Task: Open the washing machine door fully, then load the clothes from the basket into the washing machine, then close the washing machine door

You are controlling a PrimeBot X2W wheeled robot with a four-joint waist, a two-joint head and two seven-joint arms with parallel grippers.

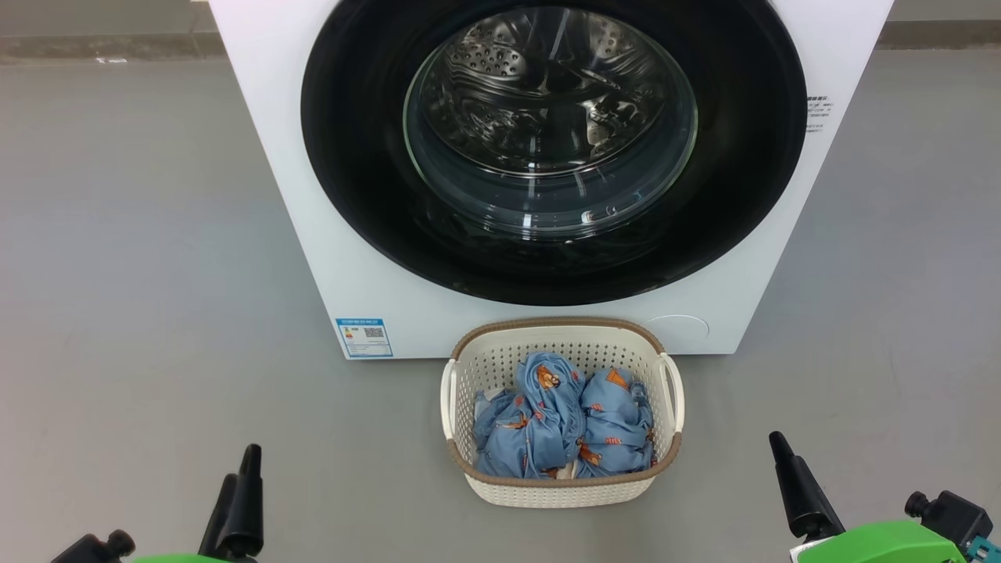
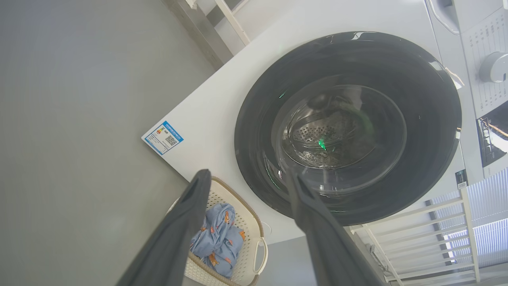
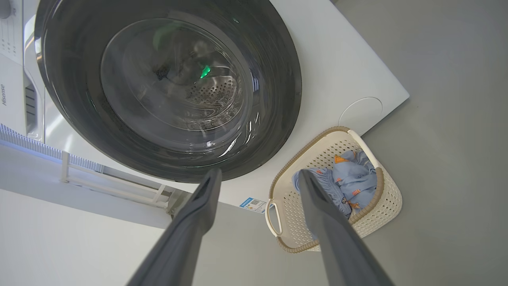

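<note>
The white washing machine (image 1: 274, 156) stands straight ahead with its round black washing machine door (image 1: 547, 141) slightly ajar; the steel drum shows through the glass. On the floor in front of it sits the cream basket (image 1: 547, 323), holding the light blue bear-print clothes (image 1: 563, 422). My left gripper (image 1: 241, 463) is low at the left and my right gripper (image 1: 782, 450) low at the right, both back from the basket. In the wrist views the left gripper (image 2: 249, 174) and right gripper (image 3: 258, 171) stand open and empty, pointing at the door (image 2: 349, 127) (image 3: 166, 87).
Grey floor (image 1: 141, 313) surrounds the machine and basket. A blue label sticker (image 1: 364, 337) marks the machine's lower left corner. A white slatted rack (image 2: 436, 222) stands beside the machine, and a control knob (image 2: 494, 65) sits on its upper panel.
</note>
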